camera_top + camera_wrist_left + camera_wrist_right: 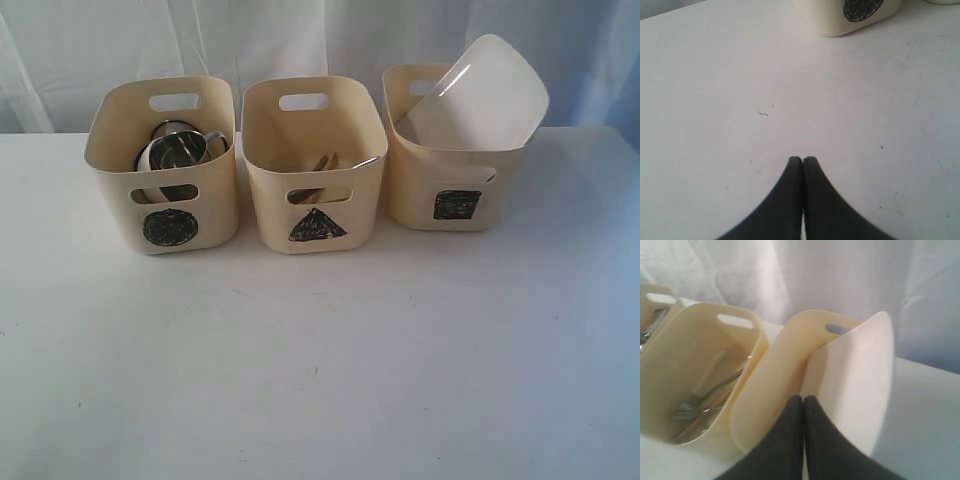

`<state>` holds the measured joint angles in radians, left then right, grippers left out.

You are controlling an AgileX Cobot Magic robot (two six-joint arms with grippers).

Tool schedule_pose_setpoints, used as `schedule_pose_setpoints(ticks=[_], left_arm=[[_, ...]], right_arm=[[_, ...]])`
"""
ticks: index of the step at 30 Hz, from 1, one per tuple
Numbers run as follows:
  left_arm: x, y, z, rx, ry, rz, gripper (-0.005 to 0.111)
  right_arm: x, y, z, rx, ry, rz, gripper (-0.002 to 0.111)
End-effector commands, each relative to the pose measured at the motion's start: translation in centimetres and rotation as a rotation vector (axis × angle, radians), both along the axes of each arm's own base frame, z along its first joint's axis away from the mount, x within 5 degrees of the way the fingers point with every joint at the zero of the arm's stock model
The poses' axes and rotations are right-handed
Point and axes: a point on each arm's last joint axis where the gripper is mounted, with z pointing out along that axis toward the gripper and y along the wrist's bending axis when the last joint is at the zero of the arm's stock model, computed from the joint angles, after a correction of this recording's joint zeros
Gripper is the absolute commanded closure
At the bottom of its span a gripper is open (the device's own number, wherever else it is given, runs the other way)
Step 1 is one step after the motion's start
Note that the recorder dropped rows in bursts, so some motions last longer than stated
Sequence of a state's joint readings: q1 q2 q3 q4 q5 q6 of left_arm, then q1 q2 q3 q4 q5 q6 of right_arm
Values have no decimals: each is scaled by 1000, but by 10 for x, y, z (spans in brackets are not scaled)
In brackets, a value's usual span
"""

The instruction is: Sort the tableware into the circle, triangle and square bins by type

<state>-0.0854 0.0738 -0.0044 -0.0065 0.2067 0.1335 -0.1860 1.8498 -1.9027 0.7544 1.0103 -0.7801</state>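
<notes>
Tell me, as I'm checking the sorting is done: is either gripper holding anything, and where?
Nothing is held: the left gripper and the right gripper are both shut, with nothing between them.

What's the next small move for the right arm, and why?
Probably draw the right gripper back from the square bin: its jaws are shut on nothing, the white square plate already leans inside that bin, and no tableware shows on the table.
</notes>
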Motion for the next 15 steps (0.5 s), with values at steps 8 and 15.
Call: schedule_pose_setpoints(ticks=[8, 15], left_arm=[[-1, 0, -2, -3, 10, 3, 107], [-1, 0, -3, -2, 21, 2, 107]], right_arm=[[-85, 52, -15, 94, 149, 324, 108], [-158, 70, -52, 116, 187, 294, 108]])
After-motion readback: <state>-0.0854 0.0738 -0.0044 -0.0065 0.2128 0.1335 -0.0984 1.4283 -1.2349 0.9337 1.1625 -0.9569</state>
